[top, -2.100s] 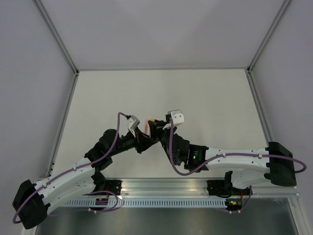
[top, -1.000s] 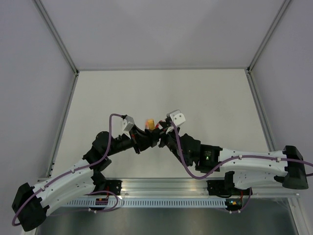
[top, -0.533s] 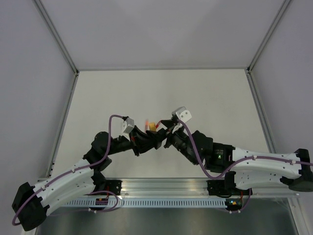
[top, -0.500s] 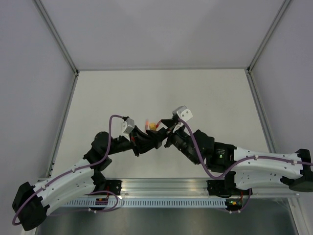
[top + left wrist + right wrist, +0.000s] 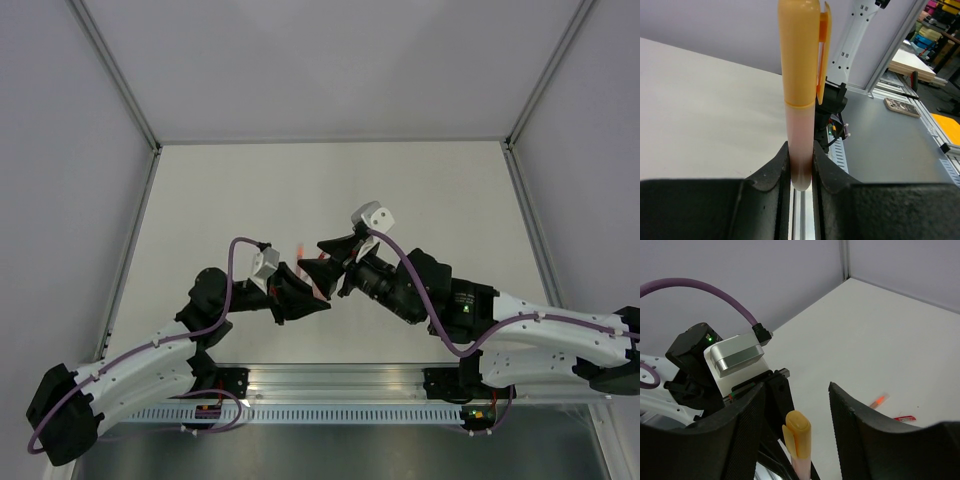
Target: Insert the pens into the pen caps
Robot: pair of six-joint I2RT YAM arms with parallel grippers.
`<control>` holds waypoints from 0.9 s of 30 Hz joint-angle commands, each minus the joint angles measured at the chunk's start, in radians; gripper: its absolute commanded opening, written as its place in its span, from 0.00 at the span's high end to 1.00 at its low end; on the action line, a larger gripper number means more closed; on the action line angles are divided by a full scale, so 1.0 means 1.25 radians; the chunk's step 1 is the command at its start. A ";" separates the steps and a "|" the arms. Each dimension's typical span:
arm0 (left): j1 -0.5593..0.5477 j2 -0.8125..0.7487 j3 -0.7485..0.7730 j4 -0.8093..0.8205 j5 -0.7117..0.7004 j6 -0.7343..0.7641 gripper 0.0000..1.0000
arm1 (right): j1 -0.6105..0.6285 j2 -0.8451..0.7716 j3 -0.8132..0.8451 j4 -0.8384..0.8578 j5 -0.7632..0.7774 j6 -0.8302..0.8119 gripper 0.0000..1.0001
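the orange cap (image 5: 799,50) runs off the left wrist view's top edge, and the pen (image 5: 799,135) ends hidden between the fingers (image 5: 771,172) of the left gripper (image 5: 800,150). we cannot name the blurred red sliver (image 5: 879,400) and red scrap (image 5: 903,417) on the table (image 5: 900,330).

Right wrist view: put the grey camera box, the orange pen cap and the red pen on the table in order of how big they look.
1. grey camera box
2. orange pen cap, nearest the lens, which flatters it
3. red pen, smallest, but it lies farther off and blurred, so its true size is unsure
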 commanded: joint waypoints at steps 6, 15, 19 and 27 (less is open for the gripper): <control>0.000 0.006 0.004 0.098 0.076 -0.024 0.98 | -0.030 0.007 0.020 -0.022 -0.094 0.017 0.52; 0.000 0.018 -0.003 0.146 0.095 -0.053 0.98 | -0.034 0.013 -0.079 0.011 -0.196 0.052 0.85; 0.000 0.021 0.000 0.215 0.123 -0.110 0.98 | -0.035 -0.016 -0.153 0.011 -0.236 0.084 1.00; -0.001 -0.022 0.017 0.192 0.092 -0.117 0.98 | -0.034 -0.072 -0.191 -0.052 -0.224 0.099 1.00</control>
